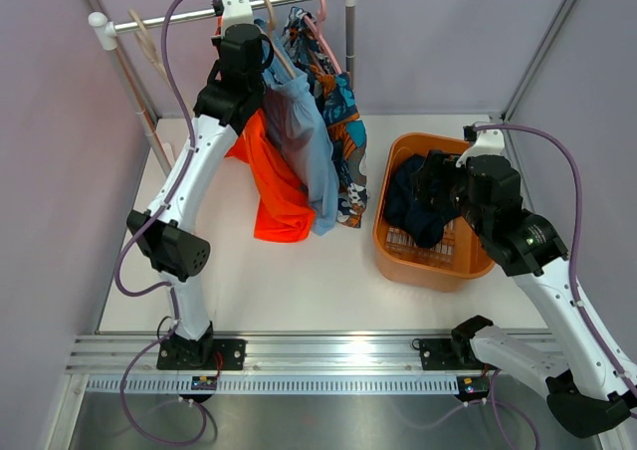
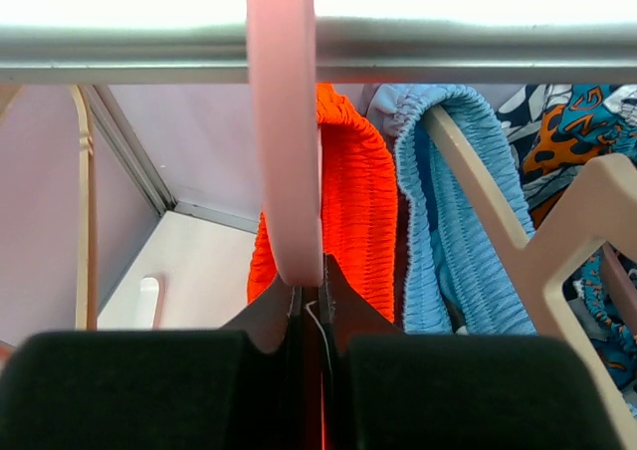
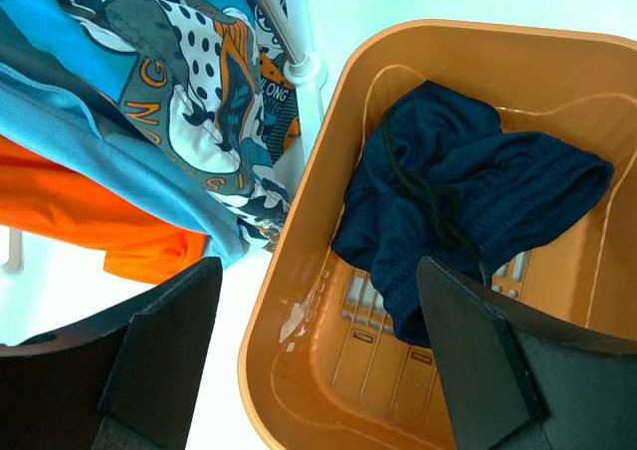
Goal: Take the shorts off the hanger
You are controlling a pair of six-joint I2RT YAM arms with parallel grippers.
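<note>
Three pairs are hung side by side from the rail (image 1: 179,14). The orange-red shorts (image 1: 274,196) are draped leftmost, with the ribbed waistband bunched at the top. The light blue shorts (image 1: 311,166) are hung touching them, the elastic waistband looped over a pale hanger (image 2: 537,261). The print shorts (image 1: 346,136), in blue, orange and white, are hung rightmost. The navy shorts (image 3: 468,196) are crumpled in the orange basket (image 3: 299,271), with the drawstring lying loose.
</note>
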